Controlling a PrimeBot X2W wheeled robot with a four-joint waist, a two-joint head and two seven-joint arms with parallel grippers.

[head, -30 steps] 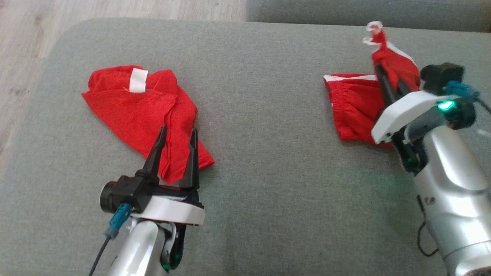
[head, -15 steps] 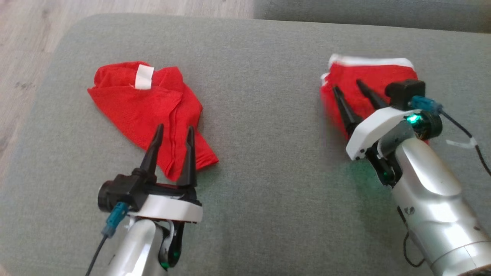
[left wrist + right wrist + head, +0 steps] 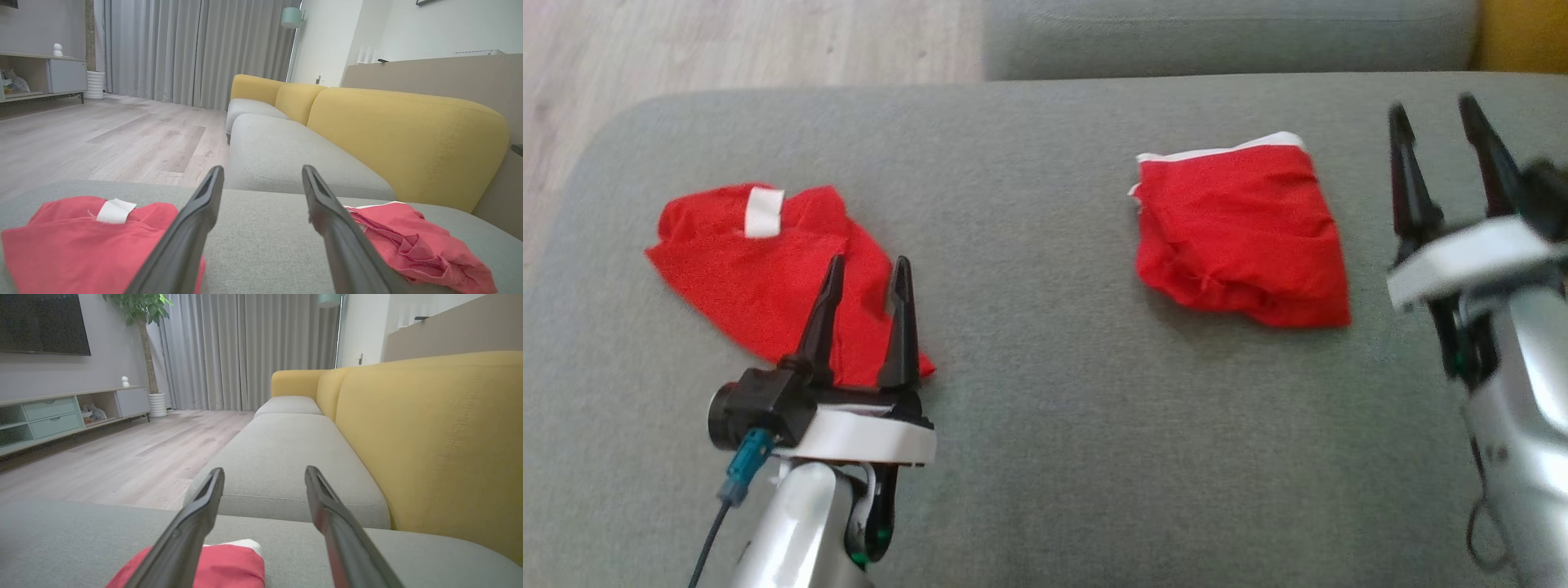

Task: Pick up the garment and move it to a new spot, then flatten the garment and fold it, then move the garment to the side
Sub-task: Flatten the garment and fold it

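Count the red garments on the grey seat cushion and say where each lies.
2. The tagged garment lies at the left, just beyond the left gripper; the white-edged garment lies right of centre, apart from the open right gripper. Nothing seems hidden.

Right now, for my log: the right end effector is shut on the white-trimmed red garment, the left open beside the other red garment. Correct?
No: the head view shows the right end effector open and empty, the white-trimmed red garment lying free. The left end effector is open.
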